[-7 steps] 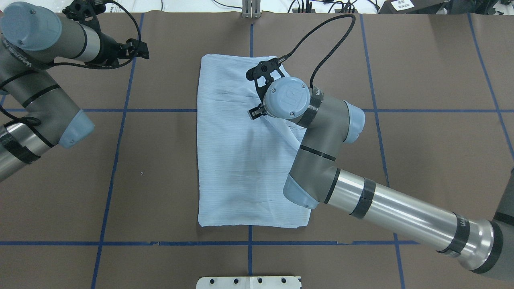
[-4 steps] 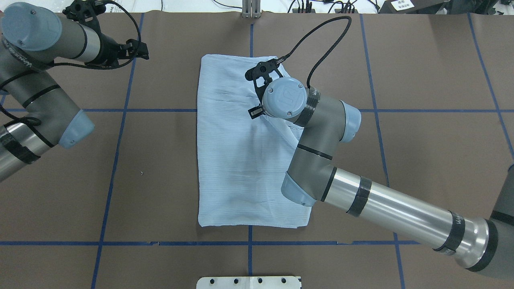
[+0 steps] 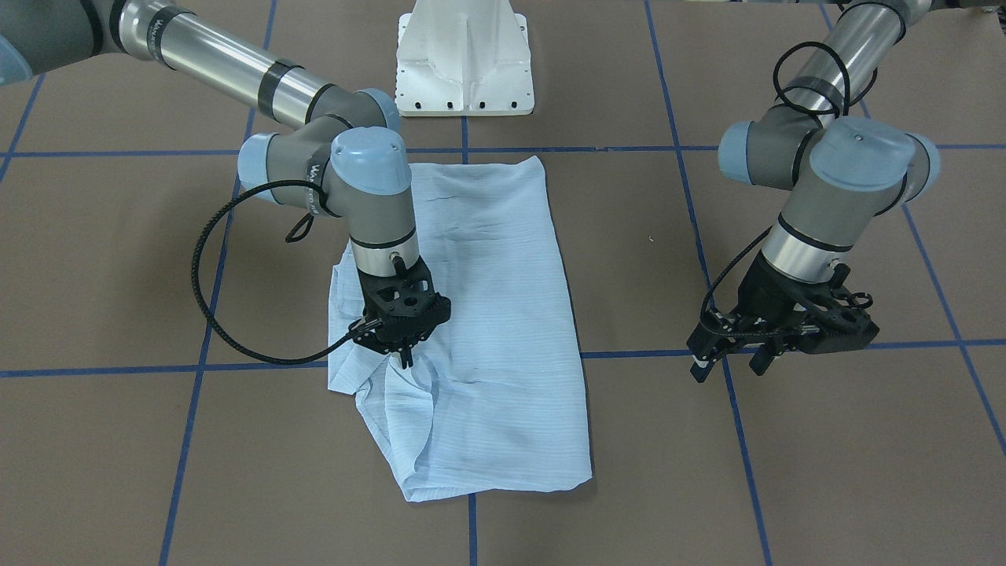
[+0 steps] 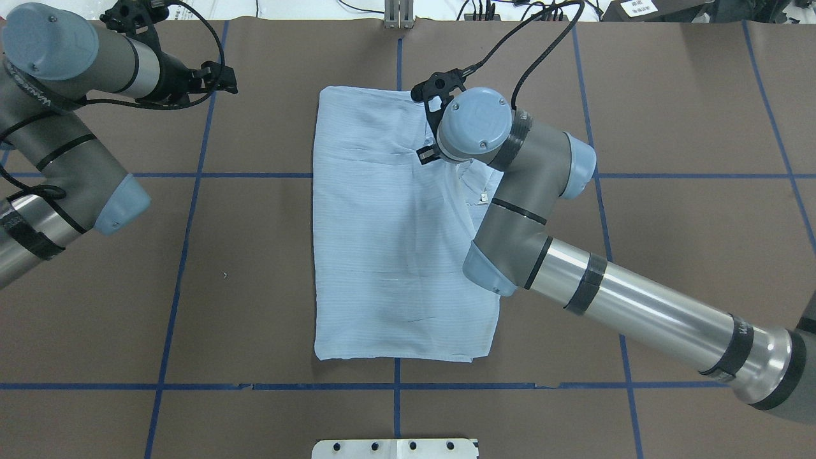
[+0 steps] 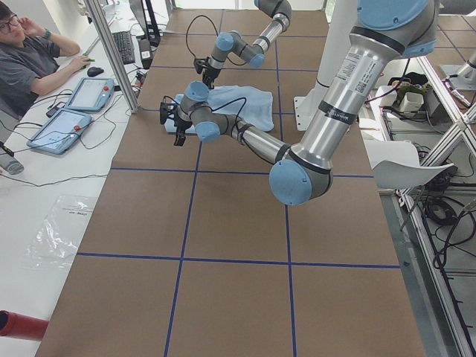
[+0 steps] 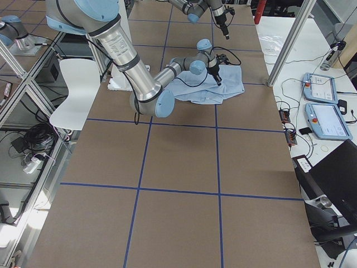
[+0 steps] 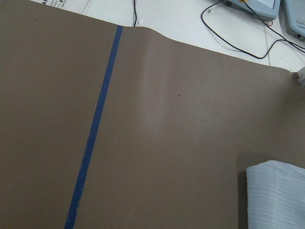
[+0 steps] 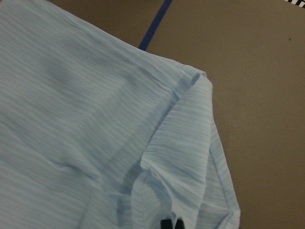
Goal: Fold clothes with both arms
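Observation:
The pale-blue shirt [image 4: 389,255] lies folded into a long rectangle at the table's centre, also seen in the front view [image 3: 503,314]. My right gripper [image 3: 404,358] stands upright over the shirt's far right part, shut on a pinch of fabric that puckers around its tips. The right wrist view shows the closed fingertips [image 8: 170,224] in a raised fold. From overhead the right gripper [image 4: 426,155] is mostly hidden under its wrist. A small white tag [image 4: 484,199] shows beside the arm. My left gripper [image 3: 727,363] hovers open over bare table left of the shirt, holding nothing.
Brown table cover with blue tape lines [image 4: 191,191]. The white pedestal base [image 3: 464,63] stands at the robot's side. A seated person [image 5: 30,59] and two tablets [image 5: 74,111] are beyond the far table edge. A white chair [image 6: 72,84] stands beside the table.
My right arm has moved to the right and farther away, pulling the shirt's fabric with it and uncovering a fold with a white tag. The left arm has not moved.

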`<action>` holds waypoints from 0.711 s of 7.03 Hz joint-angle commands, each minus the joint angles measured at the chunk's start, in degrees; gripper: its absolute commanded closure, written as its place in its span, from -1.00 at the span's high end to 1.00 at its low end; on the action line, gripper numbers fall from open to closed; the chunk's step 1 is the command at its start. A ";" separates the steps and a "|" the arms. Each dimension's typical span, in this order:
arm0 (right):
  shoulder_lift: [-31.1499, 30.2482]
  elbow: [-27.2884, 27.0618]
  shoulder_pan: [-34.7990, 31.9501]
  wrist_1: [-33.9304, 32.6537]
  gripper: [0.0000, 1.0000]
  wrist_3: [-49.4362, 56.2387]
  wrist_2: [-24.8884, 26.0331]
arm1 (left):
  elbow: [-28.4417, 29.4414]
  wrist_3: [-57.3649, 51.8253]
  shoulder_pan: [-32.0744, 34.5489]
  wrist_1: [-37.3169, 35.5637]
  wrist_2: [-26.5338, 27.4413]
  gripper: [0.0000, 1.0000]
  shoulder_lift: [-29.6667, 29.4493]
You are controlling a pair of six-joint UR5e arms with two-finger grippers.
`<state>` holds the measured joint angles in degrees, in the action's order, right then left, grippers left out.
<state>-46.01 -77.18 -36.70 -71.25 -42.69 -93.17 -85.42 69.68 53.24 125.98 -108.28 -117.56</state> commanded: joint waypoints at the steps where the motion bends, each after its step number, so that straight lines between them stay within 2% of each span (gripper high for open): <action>1: -5.90 -1.47 -2.41 0.41 -1.00 1.55 -2.38 | -0.09 0.20 -0.07 0.05 0.00 1.00 -0.13; 2: -8.72 -2.70 -3.45 1.37 0.98 1.99 -1.94 | -0.09 0.20 -0.07 -0.12 0.00 1.00 -0.22; 5: -9.01 -6.22 -4.25 1.46 1.00 3.06 -2.02 | -0.18 0.29 -0.25 -0.39 0.00 1.00 -0.22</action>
<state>-55.03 -82.47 -40.83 -69.85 -39.30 -95.11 -85.59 69.95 53.03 125.69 -108.28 -117.77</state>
